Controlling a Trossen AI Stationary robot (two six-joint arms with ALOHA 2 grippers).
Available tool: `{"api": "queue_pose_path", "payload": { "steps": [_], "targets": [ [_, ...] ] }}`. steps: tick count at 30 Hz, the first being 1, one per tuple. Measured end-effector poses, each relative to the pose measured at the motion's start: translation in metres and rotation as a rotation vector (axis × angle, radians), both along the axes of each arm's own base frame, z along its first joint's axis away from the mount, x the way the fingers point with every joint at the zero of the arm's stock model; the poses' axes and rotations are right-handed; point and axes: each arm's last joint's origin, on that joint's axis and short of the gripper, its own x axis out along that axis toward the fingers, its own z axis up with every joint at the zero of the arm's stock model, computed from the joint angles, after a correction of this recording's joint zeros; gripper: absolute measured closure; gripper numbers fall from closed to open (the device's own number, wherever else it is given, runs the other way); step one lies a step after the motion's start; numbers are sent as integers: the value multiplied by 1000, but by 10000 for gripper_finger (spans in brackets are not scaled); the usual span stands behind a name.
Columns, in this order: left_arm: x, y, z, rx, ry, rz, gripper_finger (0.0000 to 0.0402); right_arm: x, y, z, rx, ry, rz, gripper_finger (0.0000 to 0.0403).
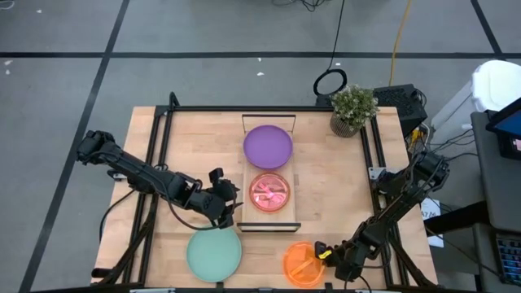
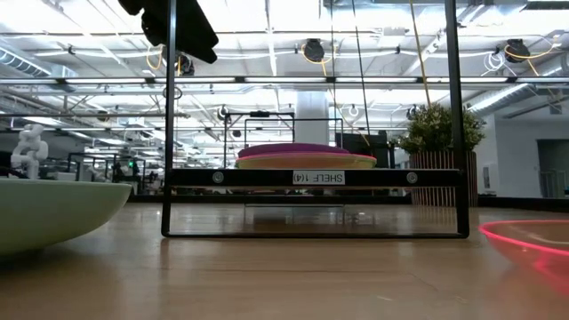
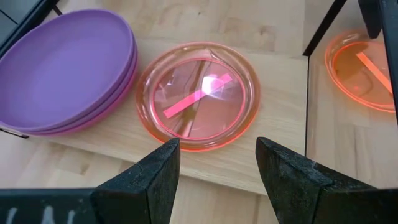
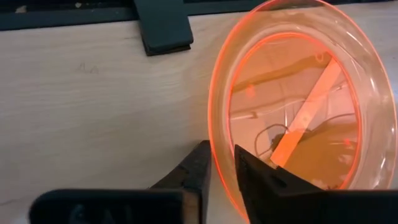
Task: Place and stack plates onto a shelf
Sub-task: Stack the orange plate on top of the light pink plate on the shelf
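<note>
1. At the table's near edge, right of centre, the right gripper [image 1: 323,254] is closed on the rim of the orange plate [image 1: 299,265]; the right wrist view shows the rim pinched between its two fingers [image 4: 196,168], narrow apart.
2. The mint plate [image 1: 214,253] lies flat at the near edge, left of centre, touching nothing else.
3. The left gripper [image 1: 229,198] sits just beyond the mint plate, beside the shelf's [image 1: 247,176] near left corner, its fingers [image 3: 149,180] half open and holding nothing.
4. On the shelf's near half lies the red-pink plate [image 1: 269,192].
5. On its far half sits the purple plate [image 1: 268,146], stacked on a magenta plate [image 3: 118,93].
6. A potted plant [image 1: 352,107] stands at the table's far right corner.
</note>
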Motion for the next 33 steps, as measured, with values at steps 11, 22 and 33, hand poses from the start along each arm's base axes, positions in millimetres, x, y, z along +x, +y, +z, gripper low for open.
{"api": "queue_pose_path", "payload": {
  "steps": [11,22,33],
  "targets": [
    [0,0,0,3,1,-2,186,1,0,-1,-9,-16,-3,400],
    [0,0,0,3,1,-2,186,-2,6,8,16,-114,-40,403],
    [0,0,0,3,1,-1,186,-15,8,47,96,-264,-56,403]
  ]
}}
